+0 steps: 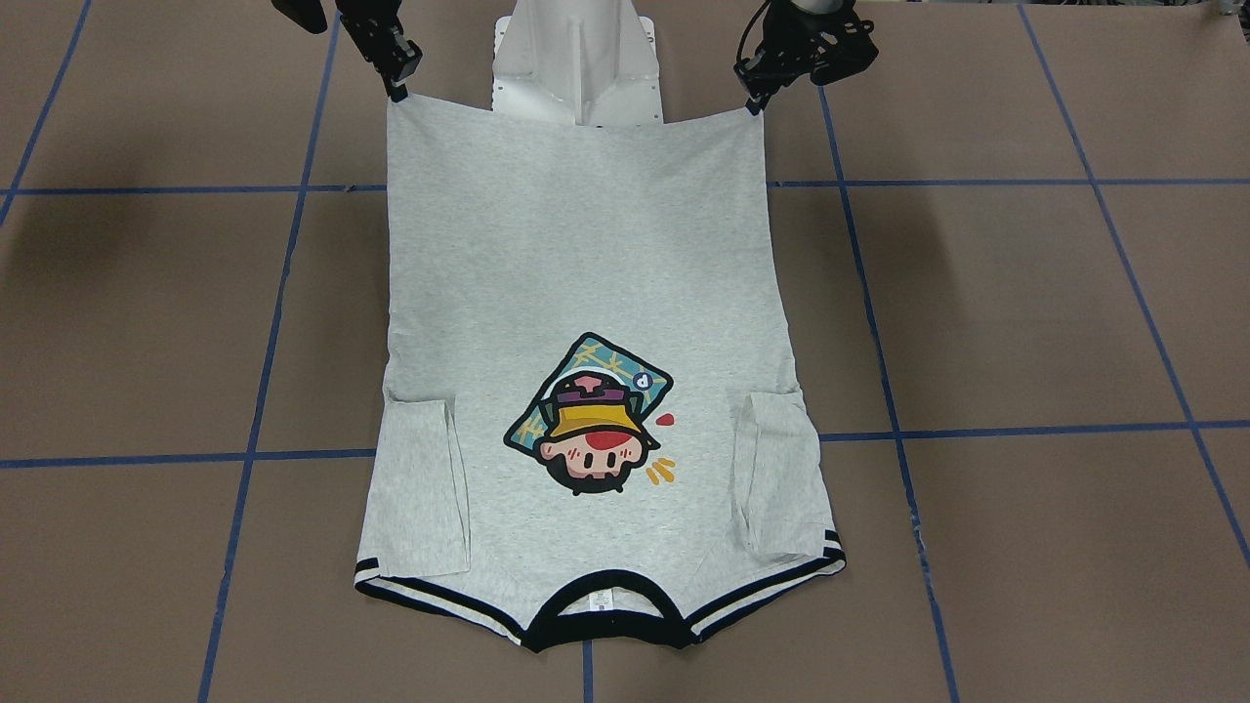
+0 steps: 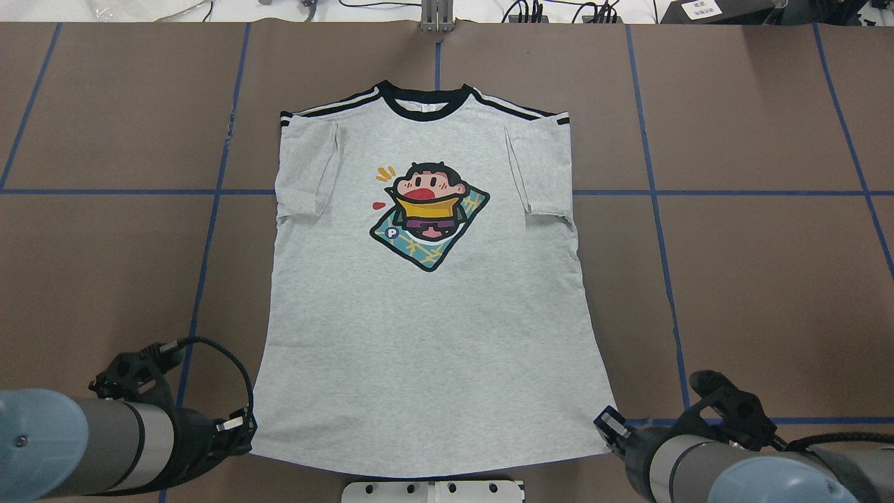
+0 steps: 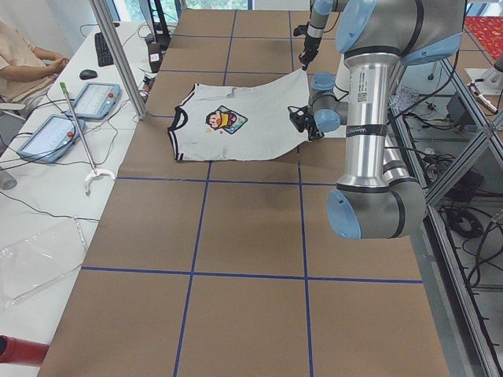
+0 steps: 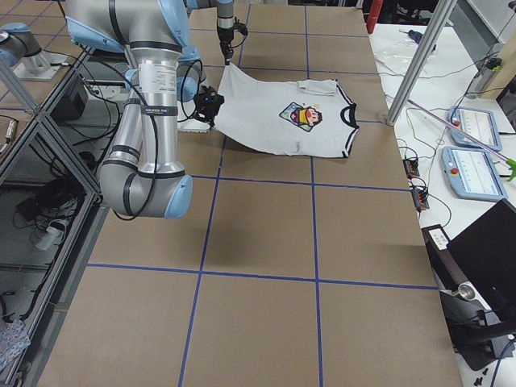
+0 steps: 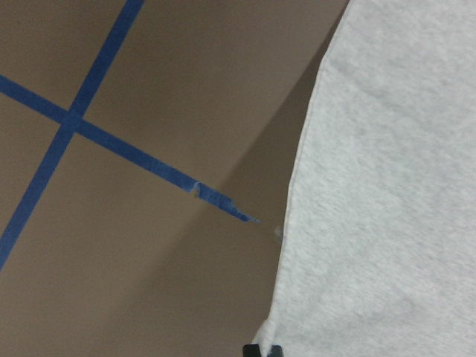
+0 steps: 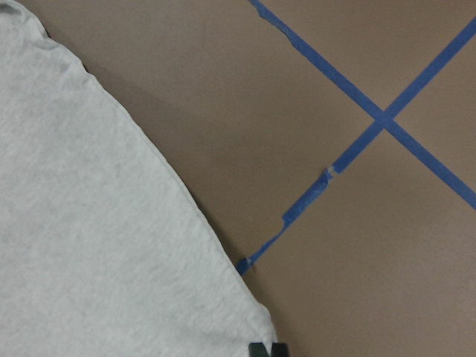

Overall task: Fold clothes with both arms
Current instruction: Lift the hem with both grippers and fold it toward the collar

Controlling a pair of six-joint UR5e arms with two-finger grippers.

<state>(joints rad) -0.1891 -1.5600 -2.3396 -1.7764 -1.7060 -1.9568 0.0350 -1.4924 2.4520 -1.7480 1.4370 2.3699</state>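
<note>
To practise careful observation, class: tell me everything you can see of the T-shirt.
The T-shirt looks like light heather-grey knit, with a black collar, black-and-white shoulder stripes and a colourful cartoon print facing up. Both short sleeves are folded inward over the front. It lies flat on the brown table, collar away from the robot, except the hem, whose corners are pinched and held raised by the left gripper and right gripper.

Even, diffuse overhead light, no glare: soft dark shadows on the brown counter point(image 1: 1025, 312), a crisper shadow beside the T-shirt point(image 5: 387, 186) edge, wrist views slightly soft.
</note>
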